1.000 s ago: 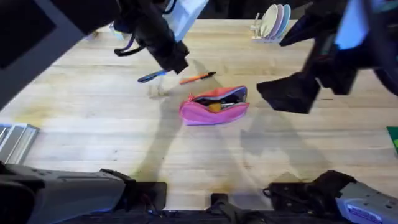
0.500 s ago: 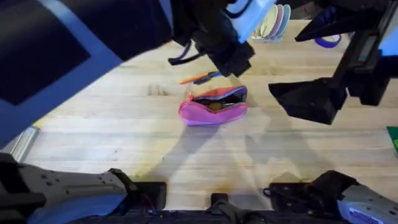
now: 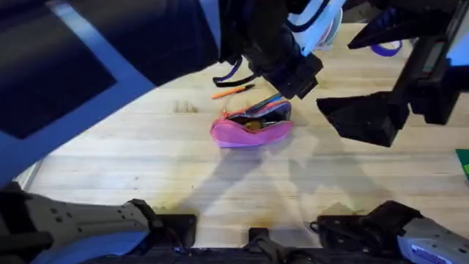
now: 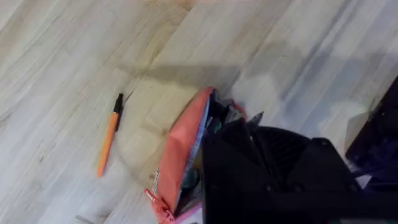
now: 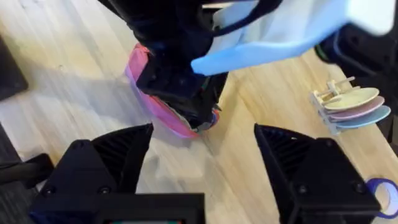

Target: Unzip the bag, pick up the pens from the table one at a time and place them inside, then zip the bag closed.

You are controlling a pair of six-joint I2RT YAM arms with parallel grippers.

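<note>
Left claw (image 3: 297, 77) at the open pink pouch (image 3: 250, 125), its grip unreadable; right claw (image 5: 202, 162) spread.
You risk the dark pen (image 3: 260, 106) snagging the zipper lip, beside the orange pen (image 4: 109, 134).

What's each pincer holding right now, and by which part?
Left pincer: apparently the dark pen, by its upper end, the rest slanting down into the open bag; the contact itself is hidden. Right pincer: open, nothing held.
</note>
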